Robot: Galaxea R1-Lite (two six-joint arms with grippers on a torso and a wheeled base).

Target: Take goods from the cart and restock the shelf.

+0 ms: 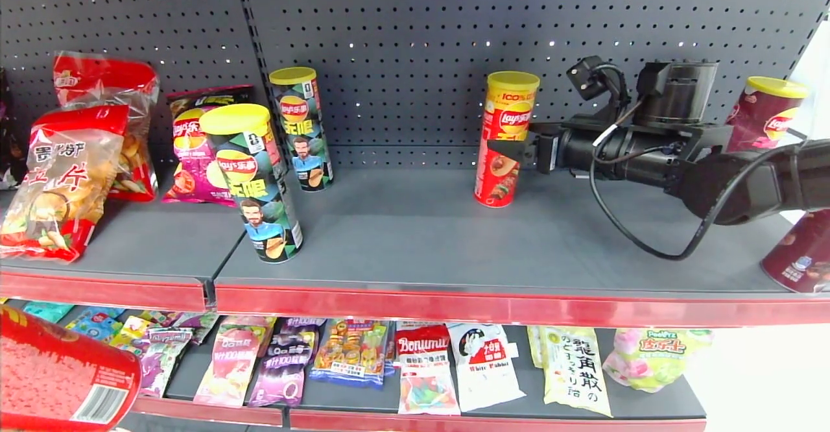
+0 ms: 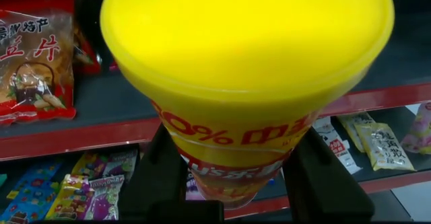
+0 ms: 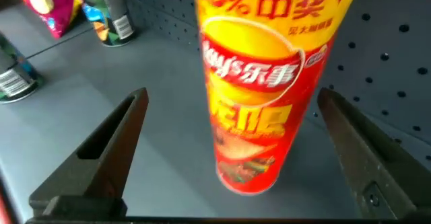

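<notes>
- Red cylindrical yellow-lidded crisp can (image 1: 506, 140): stood upright near the back edge of the grey metal shelf (image 1: 421, 237), flanked untouched by the spread right gripper (image 3: 232, 99)
- Second red yellow-lidded can (image 2: 242, 62): clamped in the left gripper (image 2: 236, 157)
- The right gripper is still moving in on the standing can; closing on it is required next

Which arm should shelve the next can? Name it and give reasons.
Left. The left gripper is shut on a yellow-lidded can. The right gripper stands open around the shelved can, which is upright on the shelf, and holds nothing.
</notes>
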